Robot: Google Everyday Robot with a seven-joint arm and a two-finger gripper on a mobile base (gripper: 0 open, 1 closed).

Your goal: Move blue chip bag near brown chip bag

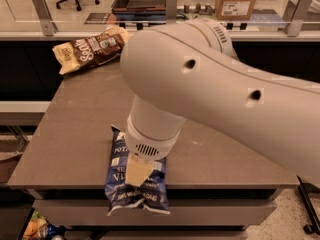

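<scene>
My white arm (215,84) fills most of the view, reaching from the right down over the grey worktop (80,134). The blue chip bag (120,184) lies lengthwise at the worktop's near edge, its lower end hanging past the front lip. The brown chip bag (92,49) sits at the far left corner, well apart from it. The pincer (137,170) is down on the blue chip bag's middle; I cannot tell whether it grips the bag or merely rests there.

Claw (138,170) over blue chip bag (121,185), top seemingly hidden
</scene>
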